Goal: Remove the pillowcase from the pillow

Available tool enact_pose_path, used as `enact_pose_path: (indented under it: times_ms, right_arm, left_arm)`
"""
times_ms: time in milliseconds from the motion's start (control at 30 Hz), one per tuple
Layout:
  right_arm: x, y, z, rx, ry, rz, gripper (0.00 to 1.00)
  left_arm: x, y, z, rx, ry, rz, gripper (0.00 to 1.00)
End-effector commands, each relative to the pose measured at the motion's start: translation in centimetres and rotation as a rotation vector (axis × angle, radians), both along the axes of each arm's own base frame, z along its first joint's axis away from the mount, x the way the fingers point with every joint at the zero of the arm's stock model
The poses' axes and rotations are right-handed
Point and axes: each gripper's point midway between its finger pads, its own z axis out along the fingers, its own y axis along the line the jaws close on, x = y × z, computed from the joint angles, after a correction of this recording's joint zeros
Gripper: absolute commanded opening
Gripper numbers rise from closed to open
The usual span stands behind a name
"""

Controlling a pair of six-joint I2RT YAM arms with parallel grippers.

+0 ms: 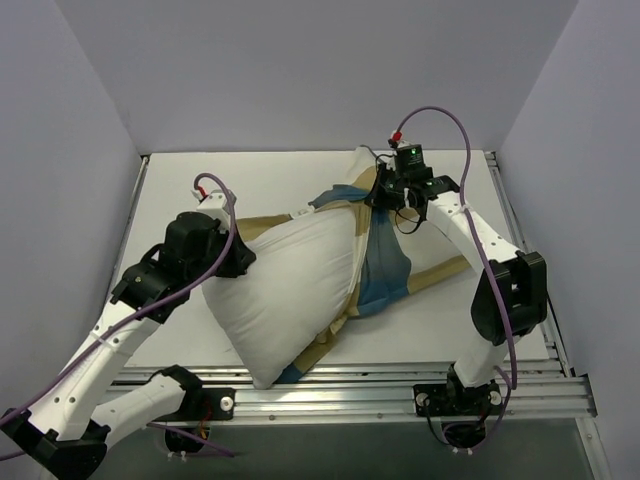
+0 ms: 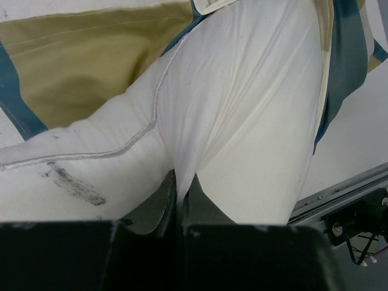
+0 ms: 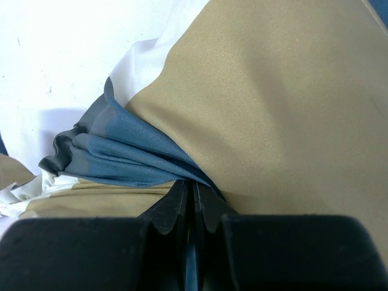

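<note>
Jaws clamped tight on cloth: left gripper (image 2: 183, 183) on the pillow (image 2: 242, 121), right gripper (image 3: 190, 188) on the pillowcase (image 3: 273, 109)

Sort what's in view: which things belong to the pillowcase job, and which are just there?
Job:
pillow
pillowcase
left gripper, shut on the pillow
right gripper, shut on the pillowcase

Just there:
table
metal rail at the near edge

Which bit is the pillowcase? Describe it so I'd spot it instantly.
On the white table, find the plump white pillow in the middle. The pillowcase is the cloth trailing along its right side, pinched by the right arm's fingers. Only it is patchworked blue, tan and white.
</note>
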Motion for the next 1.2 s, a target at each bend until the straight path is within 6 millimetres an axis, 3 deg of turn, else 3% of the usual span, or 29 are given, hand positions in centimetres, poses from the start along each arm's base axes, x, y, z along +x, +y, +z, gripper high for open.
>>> enact_pose_path:
  times_ms: [0, 67, 133, 167, 200, 233, 267, 300, 367, 400, 433, 500, 533, 567, 600, 667, 700, 733, 767, 800, 833, 867, 900, 967, 1167]
  right_arm:
    - [5.0, -14.7, 1.3, -0.299, -0.180, -0.380, 0.00]
    - [4.9, -10.1, 2.1, -0.239, -0.220, -0.247, 0.00]
    - [4.5, -7.5, 2.6, -0.209, -0.239, -0.158, 0.05]
    - [4.2, -6.3, 3.1, -0.193, -0.251, -0.133, 0.10]
    - [3.9, -4.8, 3.5, -0.140, -0.256, -0.076, 0.26]
    - [3.7, -4.1, 4.1, -0.118, -0.269, -0.055, 0.34]
    - [3.4, -3.4, 4.9, -0.100, -0.283, -0.041, 0.39]
    - [3.1, -3.0, 5.4, -0.085, -0.291, -0.024, 0.46]
    - [2.2, -2.5, 7.0, -0.070, -0.318, -0.003, 0.52]
    - [1.7, -2.1, 7.5, -0.066, -0.324, 0.007, 0.57]
    - [1.0, -2.1, 8.8, -0.056, -0.351, 0.010, 0.61]
    - [-0.2, -1.9, 8.9, -0.050, -0.351, 0.015, 0.69]
    - [-1.1, -1.8, 10.0, -0.035, -0.372, 0.016, 0.71]
    - [-1.9, -1.8, 9.2, -0.038, -0.358, 0.019, 0.77]
    - [-2.5, -1.7, 9.3, -0.044, -0.362, 0.016, 0.79]
    - [-4.2, -1.9, 10.1, -0.035, -0.382, 0.013, 0.85]
    - [-5.1, -2.0, 8.9, -0.049, -0.355, 0.017, 0.86]
    - [-6.2, -2.0, 9.5, -0.046, -0.374, 0.018, 0.87]
    - [-6.9, -2.1, 9.4, -0.046, -0.372, 0.019, 0.89]
    - [-7.8, -2.3, 7.7, -0.059, -0.335, 0.027, 0.90]
    - [-8.8, -2.5, 8.1, -0.053, -0.344, 0.027, 0.90]
    - [-9.5, -2.5, 7.7, -0.056, -0.339, 0.031, 0.90]
    - [-10.5, -2.8, 6.0, -0.070, -0.297, 0.037, 0.90]
    - [-12.1, -2.9, 6.0, -0.061, -0.304, 0.048, 0.90]
    - [-16.2, -3.1, 3.0, -0.051, -0.246, 0.089, 0.91]
  left_arm:
    - [-1.2, 4.9, -1.2, 0.184, 0.036, 0.108, 0.02]
    - [1.0, 3.1, -0.7, 0.148, -0.008, 0.079, 0.02]
    - [3.2, 1.7, -1.2, 0.151, -0.011, 0.068, 0.03]
    - [4.7, 1.0, -0.5, 0.141, -0.056, 0.065, 0.15]
    - [5.8, 0.5, -1.2, 0.155, -0.046, 0.062, 0.23]
    - [6.6, 0.0, -0.9, 0.151, -0.060, 0.055, 0.31]
    - [7.6, -0.7, 0.6, 0.138, -0.108, 0.041, 0.39]
    - [8.4, -1.2, 0.4, 0.146, -0.105, 0.031, 0.56]
    - [8.9, -2.3, 1.5, 0.131, -0.131, -0.011, 0.69]
    - [8.9, -3.0, 2.7, 0.116, -0.154, -0.037, 0.79]
    - [8.6, -3.8, 3.3, 0.102, -0.167, -0.071, 0.84]
    - [7.2, -5.9, 4.7, 0.113, -0.229, -0.164, 0.90]
    - [6.5, -6.7, 5.0, 0.126, -0.249, -0.197, 0.94]
    - [6.0, -7.1, 5.0, 0.174, -0.282, -0.224, 0.96]
    - [4.1, -9.1, 5.0, 0.187, -0.305, -0.301, 0.97]
    - [2.9, -10.3, 4.6, 0.249, -0.347, -0.340, 0.97]
    - [2.1, -10.9, 3.4, 0.277, -0.346, -0.368, 0.96]
    - [0.8, -12.2, 2.8, 0.296, -0.364, -0.424, 0.95]
    - [0.5, -12.4, 2.1, 0.326, -0.366, -0.421, 0.95]
    - [0.3, -12.7, 1.1, 0.349, -0.355, -0.429, 0.94]
    - [-0.3, -13.1, -0.2, 0.372, -0.333, -0.440, 0.94]
    - [-0.3, -13.1, -1.0, 0.391, -0.318, -0.436, 0.94]
    - [-0.1, -13.1, -2.0, 0.418, -0.299, -0.426, 0.94]
    - [-0.5, -13.2, -3.7, 0.437, -0.268, -0.427, 0.94]
    - [-0.7, -13.8, -9.5, 0.475, -0.150, -0.409, 0.94]
